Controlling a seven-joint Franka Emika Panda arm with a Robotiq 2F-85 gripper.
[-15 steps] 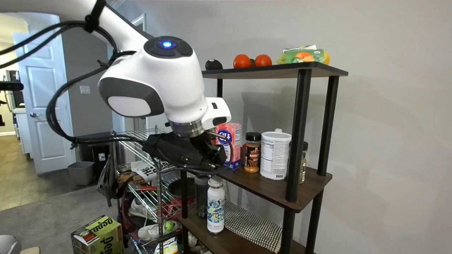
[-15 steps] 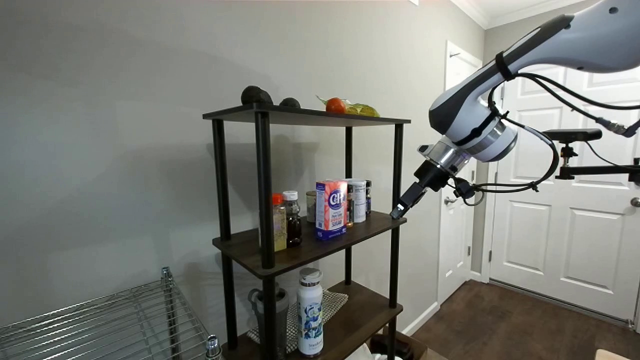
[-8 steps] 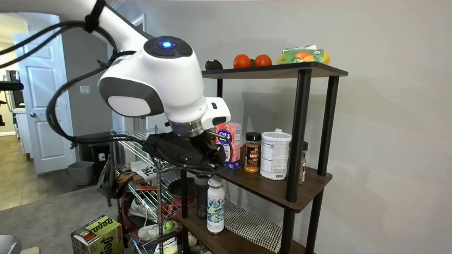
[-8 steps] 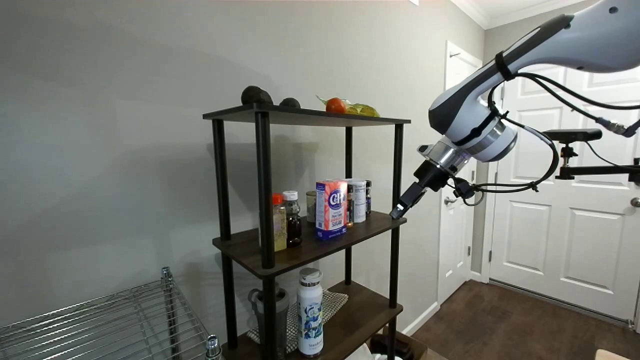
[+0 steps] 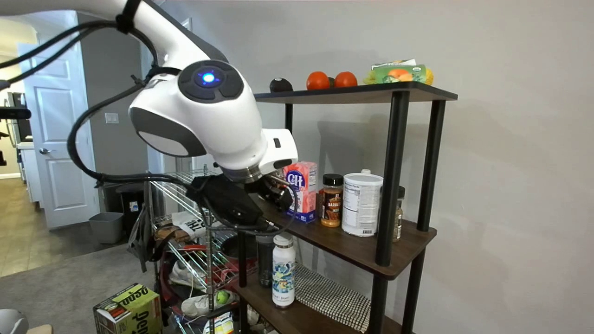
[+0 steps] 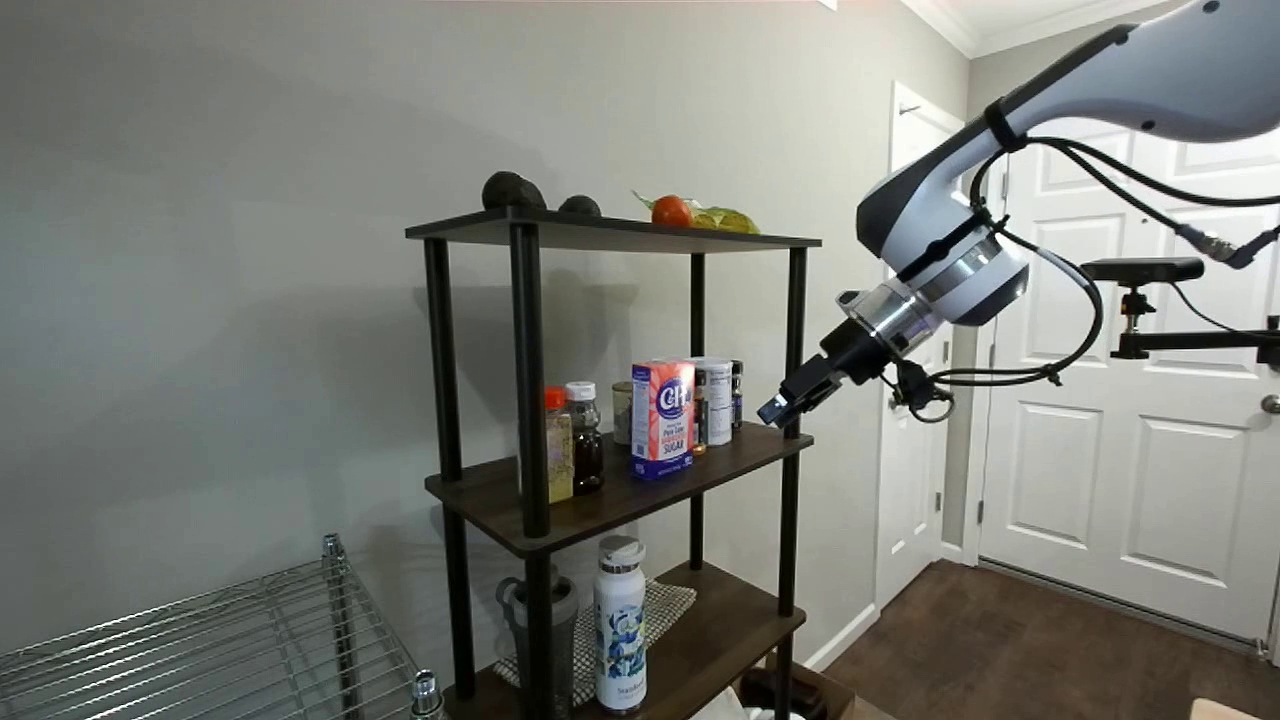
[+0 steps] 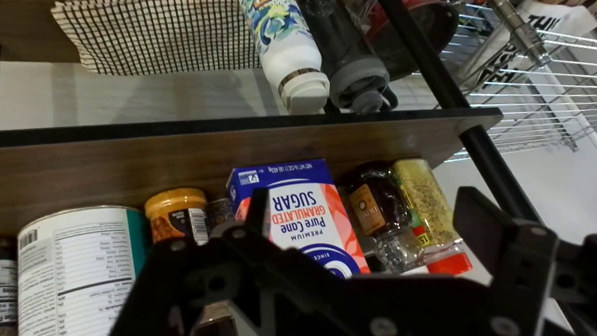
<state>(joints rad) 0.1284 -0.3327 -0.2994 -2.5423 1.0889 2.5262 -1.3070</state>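
While the gripper (image 7: 364,198) hangs near the edge of the middle shelf (image 6: 740,452), jaws spread wide, the sugar box (image 6: 663,420) stands upright on that shelf, beyond the jaws and apart from them. From the wrist, it shows between the jaws, off-centre and partly covered by one of them; a honey bottle (image 7: 368,210) stands just beside it, with a seasoning jar (image 7: 179,217) and a white canister (image 7: 79,266) on the box's other side
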